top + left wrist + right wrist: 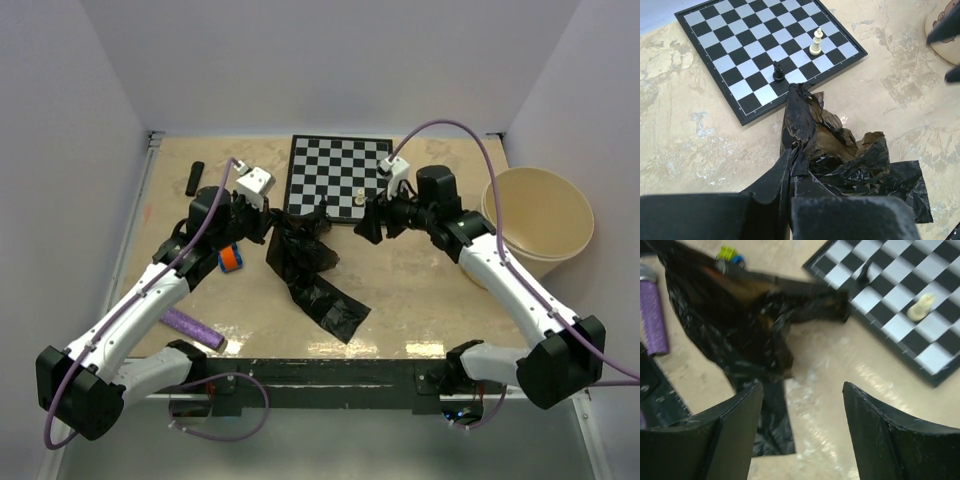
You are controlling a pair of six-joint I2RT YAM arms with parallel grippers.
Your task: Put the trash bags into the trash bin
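A wrinkled black trash bag hangs above the table just in front of the chessboard. My left gripper is shut on its upper edge, and the left wrist view shows the film pinched between the closed fingers of that gripper. My right gripper hovers open to the right of the bag, and its wrist view has the gripper empty over bare table with the bag to its left. A short black roll lies at the far left. The cream trash bin stands at the right.
A chessboard with a white piece and a black piece sits at the back centre. A purple roll lies near the left arm's base. A small orange and blue object sits under the left arm.
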